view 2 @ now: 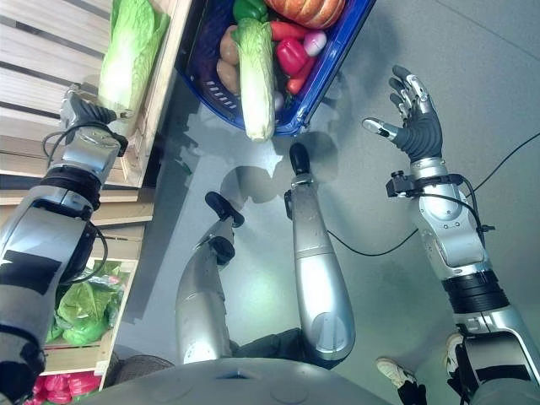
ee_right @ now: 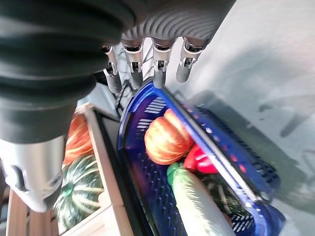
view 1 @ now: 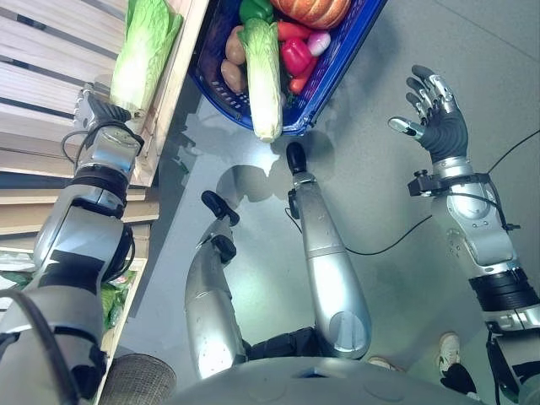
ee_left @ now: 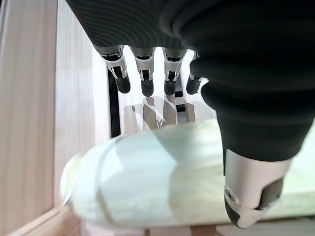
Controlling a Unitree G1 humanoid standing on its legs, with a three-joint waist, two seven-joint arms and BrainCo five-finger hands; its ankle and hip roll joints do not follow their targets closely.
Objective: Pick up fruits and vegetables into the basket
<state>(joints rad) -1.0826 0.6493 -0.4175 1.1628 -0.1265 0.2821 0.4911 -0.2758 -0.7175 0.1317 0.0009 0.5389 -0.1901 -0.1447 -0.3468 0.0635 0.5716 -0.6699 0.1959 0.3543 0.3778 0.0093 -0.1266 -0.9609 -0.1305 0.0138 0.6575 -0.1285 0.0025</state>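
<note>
A: What is being reached for?
B: A napa cabbage point(view 1: 143, 52) lying on the wooden shelf point(view 1: 42, 76) is being approached by the left hand point(view 1: 99, 110); in the left wrist view its fingers point(ee_left: 146, 78) are stretched straight above the cabbage's pale stem end, nothing yet clasped.

A: And the basket?
B: The blue basket point(view 1: 337, 63) is set on the floor just beside the shelf, already filled with another cabbage point(view 1: 263, 76), a pumpkin point(view 1: 310, 10), peppers and potatoes.

A: The other hand?
B: The right hand point(view 1: 434, 114) is held spread open over the floor, well apart.

A: What is called for next?
B: Probably, the fingers must be closed around the stem before lifting.
</note>
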